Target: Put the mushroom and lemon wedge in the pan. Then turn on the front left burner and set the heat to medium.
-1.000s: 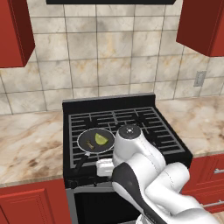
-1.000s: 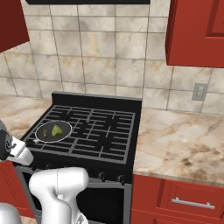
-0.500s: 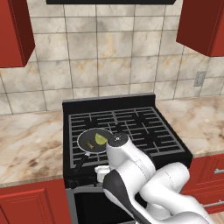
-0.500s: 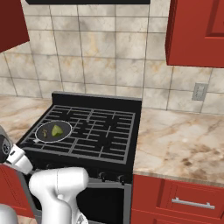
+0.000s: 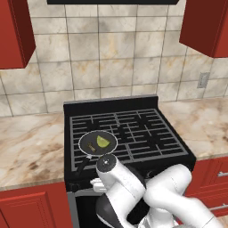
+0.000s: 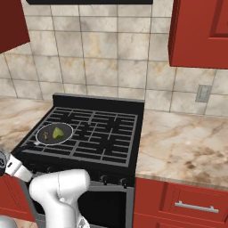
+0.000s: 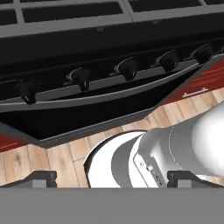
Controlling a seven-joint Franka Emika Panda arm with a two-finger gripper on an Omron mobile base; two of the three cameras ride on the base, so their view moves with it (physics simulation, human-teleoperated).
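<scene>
Pan (image 5: 98, 143) is sitting on the front left burner of the stove (image 5: 147, 142), handle pointing toward the front edge. Lemon wedge (image 5: 103, 141) and mushroom (image 5: 91, 147) are both lying inside it, wedge to the right, mushroom just beside it (tiny, barely resolvable). Gripper (image 7: 111, 179) is hanging low in front of the stove, fingers spread wide, holding nothing. Hand view is looking down at the row of knobs (image 7: 129, 69) on the front panel, wood floor (image 7: 35, 159) showing below.
</scene>
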